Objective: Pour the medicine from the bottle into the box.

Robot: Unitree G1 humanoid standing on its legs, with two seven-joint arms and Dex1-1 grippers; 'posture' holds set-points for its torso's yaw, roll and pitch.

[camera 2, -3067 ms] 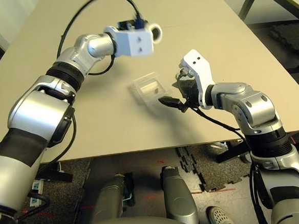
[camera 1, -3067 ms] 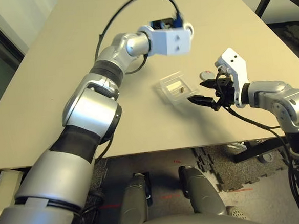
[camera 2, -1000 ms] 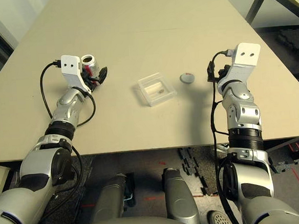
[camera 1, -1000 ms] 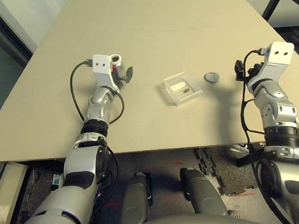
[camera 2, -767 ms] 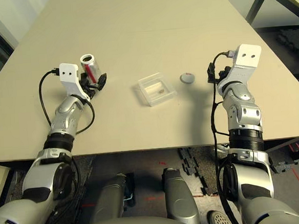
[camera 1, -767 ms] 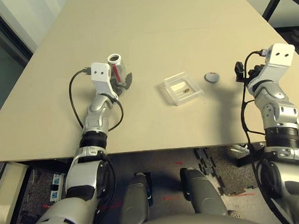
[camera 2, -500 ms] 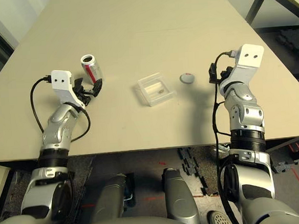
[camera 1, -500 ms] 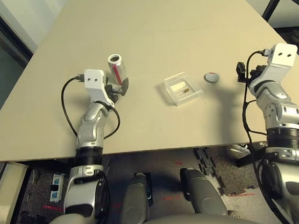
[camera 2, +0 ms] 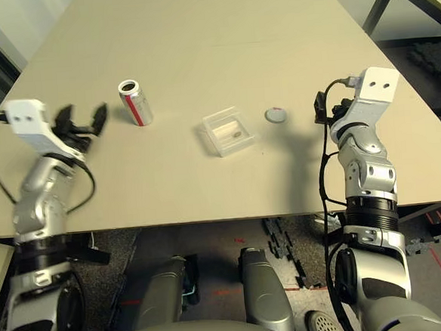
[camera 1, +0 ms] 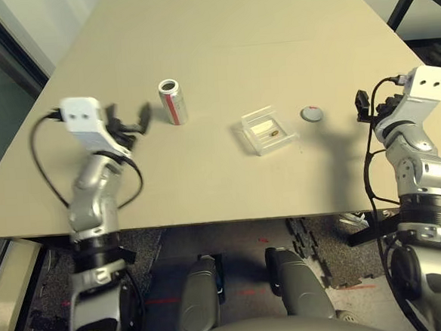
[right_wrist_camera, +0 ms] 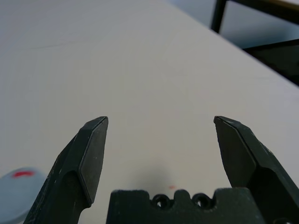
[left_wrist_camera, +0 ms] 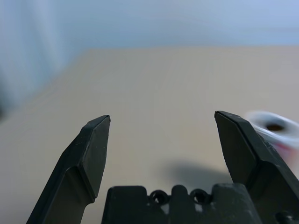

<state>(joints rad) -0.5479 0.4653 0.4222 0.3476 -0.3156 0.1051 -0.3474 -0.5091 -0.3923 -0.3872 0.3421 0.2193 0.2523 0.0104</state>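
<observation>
The bottle (camera 1: 172, 101) stands upright on the table with its mouth uncovered, a red stripe down its side; it also shows past one finger in the left wrist view (left_wrist_camera: 273, 129). To its left and apart from it, my left gripper (camera 1: 130, 122) hangs open and holds nothing. The clear box (camera 1: 270, 132) lies at the table's middle with a small brown piece of medicine (camera 1: 276, 131) inside. My right gripper (right_wrist_camera: 161, 121) stands open and holds nothing at the table's right side (camera 1: 366, 106), right of the box.
A loose grey round cap (camera 1: 312, 114) with a red mark lies between the box and my right gripper; it shows in the right wrist view too (right_wrist_camera: 18, 179). The tan table (camera 1: 218, 29) stretches bare behind. Dark table legs stand at the far right.
My left gripper has let go of the bottle and drawn back to the left; the bottle stays standing upright. The right arm has drifted slightly right.
</observation>
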